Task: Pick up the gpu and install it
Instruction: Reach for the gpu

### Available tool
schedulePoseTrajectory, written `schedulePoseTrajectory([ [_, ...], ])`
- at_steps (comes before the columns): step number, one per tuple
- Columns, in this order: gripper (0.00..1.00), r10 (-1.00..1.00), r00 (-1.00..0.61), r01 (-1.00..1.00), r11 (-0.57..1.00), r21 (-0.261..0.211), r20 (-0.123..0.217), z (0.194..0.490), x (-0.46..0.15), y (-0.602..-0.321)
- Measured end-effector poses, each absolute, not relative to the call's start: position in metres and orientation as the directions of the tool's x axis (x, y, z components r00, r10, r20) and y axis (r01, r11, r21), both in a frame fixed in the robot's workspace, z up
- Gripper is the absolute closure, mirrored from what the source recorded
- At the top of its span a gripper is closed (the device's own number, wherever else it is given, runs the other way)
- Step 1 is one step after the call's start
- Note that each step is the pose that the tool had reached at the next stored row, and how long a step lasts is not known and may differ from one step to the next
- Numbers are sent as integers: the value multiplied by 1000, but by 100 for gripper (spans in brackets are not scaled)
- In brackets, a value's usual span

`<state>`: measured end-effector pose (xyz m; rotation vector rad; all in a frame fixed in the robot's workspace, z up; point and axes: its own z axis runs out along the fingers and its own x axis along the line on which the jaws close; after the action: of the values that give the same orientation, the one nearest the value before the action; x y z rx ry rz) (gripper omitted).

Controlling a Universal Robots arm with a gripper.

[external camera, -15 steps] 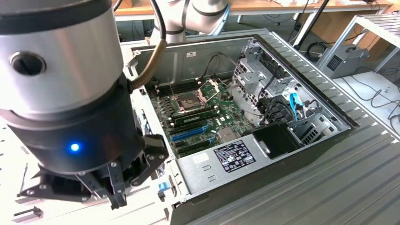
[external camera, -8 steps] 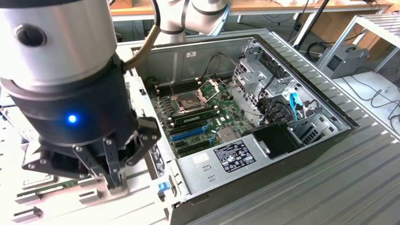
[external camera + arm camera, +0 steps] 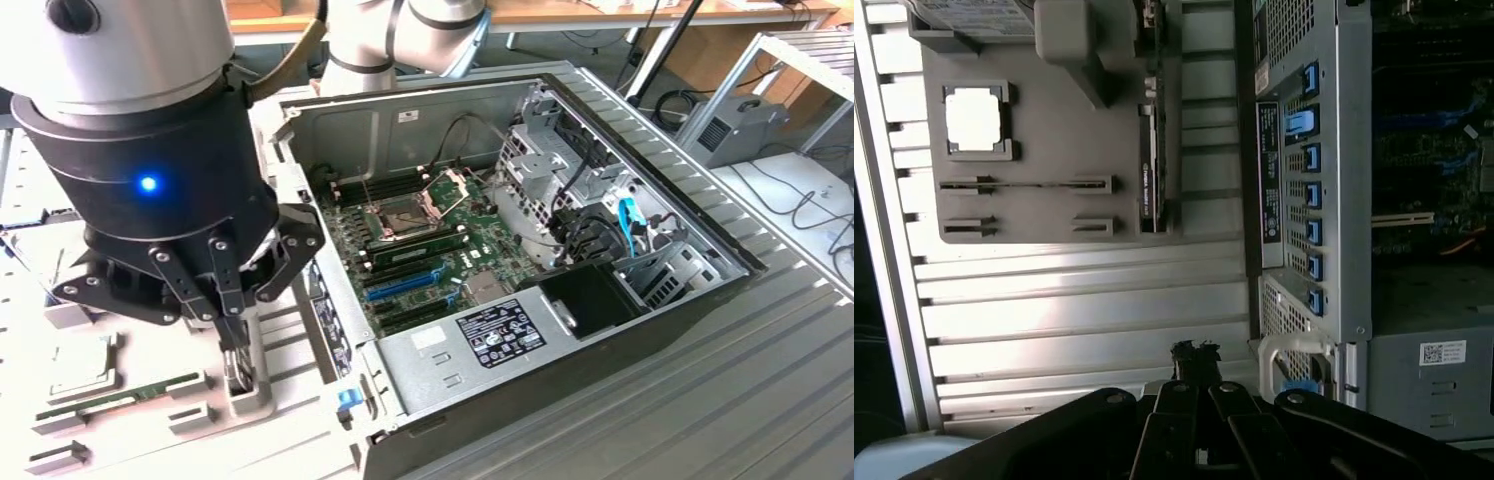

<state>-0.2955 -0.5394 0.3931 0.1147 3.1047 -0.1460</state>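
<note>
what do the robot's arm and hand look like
The arm is pale silver-grey tubing with rounded joints. The hand has a silver collar above a black cylindrical body with a small glowing blue light. It ends in black linked fingers dotted with silvery pins.

Pretty sure this is a robotics lab or tech workshop: opened-up computer case [image 3: 387, 125] on a ribbed metal bench [image 3: 721, 400], robot arm [image 3: 387, 35] right behind it, wooden desks [image 3: 587, 14] further back.
</note>
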Motion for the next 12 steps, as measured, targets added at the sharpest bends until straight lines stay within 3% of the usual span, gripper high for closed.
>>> schedulePoseTrajectory([
  [12, 89, 72, -997, 75, 994, -85, -34, 393, -296, -524],
])
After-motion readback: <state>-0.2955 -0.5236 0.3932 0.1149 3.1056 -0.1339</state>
